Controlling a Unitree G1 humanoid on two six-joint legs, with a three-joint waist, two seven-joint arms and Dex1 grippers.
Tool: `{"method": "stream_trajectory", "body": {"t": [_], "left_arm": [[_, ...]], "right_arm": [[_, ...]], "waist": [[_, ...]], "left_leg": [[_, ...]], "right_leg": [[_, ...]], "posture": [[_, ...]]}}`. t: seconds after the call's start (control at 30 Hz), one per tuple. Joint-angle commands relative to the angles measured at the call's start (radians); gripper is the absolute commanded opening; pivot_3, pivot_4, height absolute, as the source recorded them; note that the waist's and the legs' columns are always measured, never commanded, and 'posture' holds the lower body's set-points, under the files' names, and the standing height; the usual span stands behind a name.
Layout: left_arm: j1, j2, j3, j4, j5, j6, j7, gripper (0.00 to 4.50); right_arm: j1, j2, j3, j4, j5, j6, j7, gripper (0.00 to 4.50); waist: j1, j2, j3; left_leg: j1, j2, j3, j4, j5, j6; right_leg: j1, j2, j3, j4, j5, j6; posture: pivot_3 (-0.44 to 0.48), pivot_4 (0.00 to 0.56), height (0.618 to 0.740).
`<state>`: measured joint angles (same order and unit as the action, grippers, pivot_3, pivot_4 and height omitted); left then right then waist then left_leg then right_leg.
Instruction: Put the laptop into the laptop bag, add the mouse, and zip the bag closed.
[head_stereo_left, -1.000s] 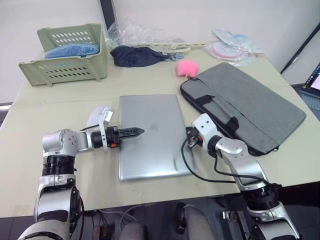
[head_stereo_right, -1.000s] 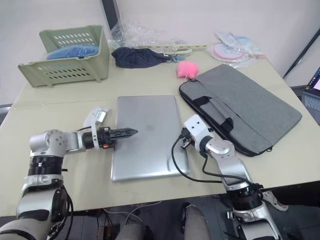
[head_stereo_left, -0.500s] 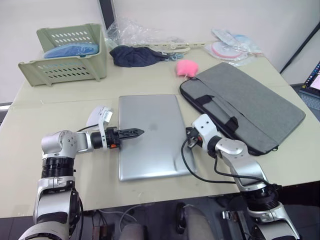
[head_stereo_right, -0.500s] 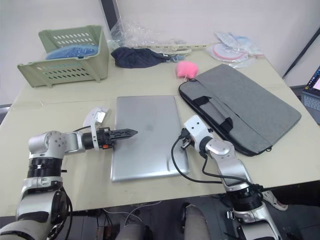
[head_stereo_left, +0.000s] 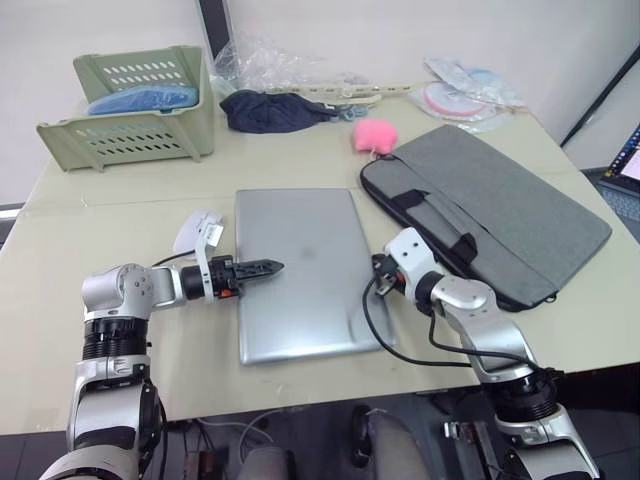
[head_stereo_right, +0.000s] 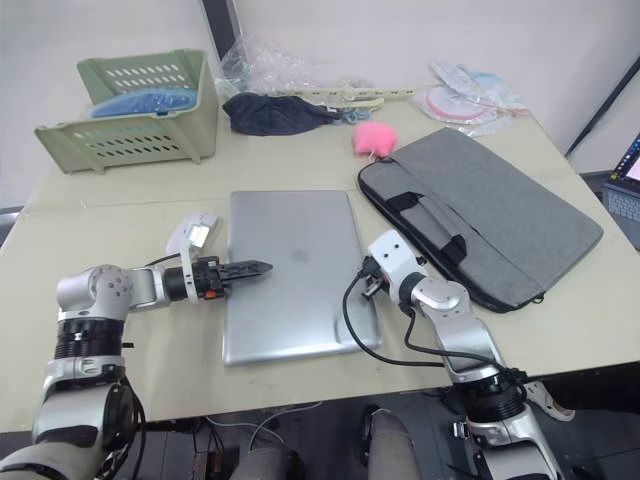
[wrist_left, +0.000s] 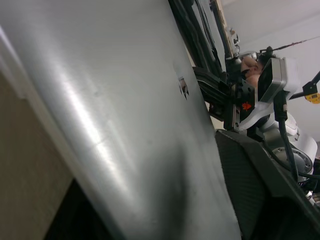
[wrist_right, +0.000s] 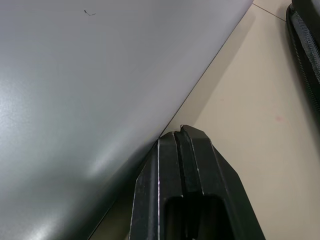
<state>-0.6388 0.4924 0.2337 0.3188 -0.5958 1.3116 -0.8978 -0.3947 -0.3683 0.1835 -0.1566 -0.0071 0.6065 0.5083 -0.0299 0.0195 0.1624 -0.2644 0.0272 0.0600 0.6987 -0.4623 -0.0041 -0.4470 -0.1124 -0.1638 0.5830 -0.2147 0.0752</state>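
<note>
The silver laptop (head_stereo_left: 300, 270) lies flat and closed on the table's middle. My left gripper (head_stereo_left: 278, 267) reaches in over its left edge; one black finger lies on the lid, the other is hidden under the edge, and the jaws are still closing on the laptop. The laptop's lid (wrist_left: 115, 115) looms close in the left wrist view. At the laptop's right edge my right gripper (wrist_right: 182, 134) is shut, its tip touching that edge. The grey laptop bag (head_stereo_left: 500, 205) lies flat to the right, with its pink charm (head_stereo_left: 375, 134) at its far corner. The white mouse (head_stereo_left: 192, 232) sits just left of the laptop, behind my left wrist.
A green plastic basket (head_stereo_left: 140, 110) stands at the back left. A dark blue cloth bundle (head_stereo_left: 270, 110) and clear plastic packets (head_stereo_left: 465, 95) lie along the far edge. Another computer (head_stereo_left: 628, 170) stands beyond the table's right edge.
My left gripper's jaws have narrowed onto the laptop's left edge, and the laptop has shifted slightly to the left. The right arm has not moved.
</note>
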Motion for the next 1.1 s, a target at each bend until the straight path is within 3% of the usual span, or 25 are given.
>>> {"method": "stream_trajectory", "body": {"t": [0.03,0.17,0.57,0.8,1.03,1.1], "left_arm": [[-0.017,-0.021,-0.016,-0.046,-0.058,-0.005,-0.023,0.88],[-0.018,-0.023,-0.014,-0.042,-0.076,-0.002,-0.014,0.42],[-0.017,-0.028,-0.024,-0.064,-0.098,0.009,0.010,0.41],[0.039,-0.007,0.057,-0.143,-0.153,0.077,0.077,0.41],[0.097,-0.039,0.171,-0.261,-0.226,0.151,0.199,0.41],[0.111,-0.056,0.216,-0.307,-0.244,0.177,0.252,0.41]], "right_arm": [[0.001,0.020,0.033,-0.046,0.032,-0.008,0.037,0.00],[0.004,0.022,0.034,-0.051,0.031,-0.004,0.036,0.00],[-0.026,-0.027,-0.007,-0.121,0.041,0.035,0.052,0.00],[-0.144,-0.200,-0.163,-0.312,0.096,0.211,0.098,0.00],[-0.160,-0.322,-0.250,-0.333,0.108,0.268,0.093,0.00],[-0.126,-0.343,-0.283,-0.322,0.110,0.270,0.083,0.67]], "waist": [[0.002,-0.001,0.000],[0.001,-0.001,0.000],[0.003,-0.002,0.001],[0.002,-0.002,0.005],[0.004,-0.004,0.005],[0.006,-0.005,0.006]], "left_leg": [[0.000,0.000,0.000,0.000,0.000,0.000],[0.000,0.000,-0.001,0.000,0.000,0.000],[-0.001,-0.001,-0.003,0.000,0.000,0.000],[-0.002,0.000,-0.003,0.000,0.000,0.000],[-0.003,0.001,-0.004,0.000,0.000,0.000],[-0.003,0.001,-0.005,0.000,0.000,0.000]], "right_leg": [[0.000,0.000,0.000,0.000,0.000,0.000],[0.000,0.000,-0.001,0.000,0.000,0.000],[0.000,-0.001,-0.001,0.000,0.000,0.000],[-0.001,0.000,-0.002,-0.001,0.000,0.000],[-0.001,0.000,-0.002,-0.002,0.000,0.000],[-0.001,0.000,-0.002,-0.002,0.000,0.000]], "posture": [[0.000,0.150,0.740],[0.000,0.150,0.740],[0.000,0.150,0.740],[0.000,0.150,0.740],[0.000,0.150,0.740],[0.000,0.150,0.740]]}}
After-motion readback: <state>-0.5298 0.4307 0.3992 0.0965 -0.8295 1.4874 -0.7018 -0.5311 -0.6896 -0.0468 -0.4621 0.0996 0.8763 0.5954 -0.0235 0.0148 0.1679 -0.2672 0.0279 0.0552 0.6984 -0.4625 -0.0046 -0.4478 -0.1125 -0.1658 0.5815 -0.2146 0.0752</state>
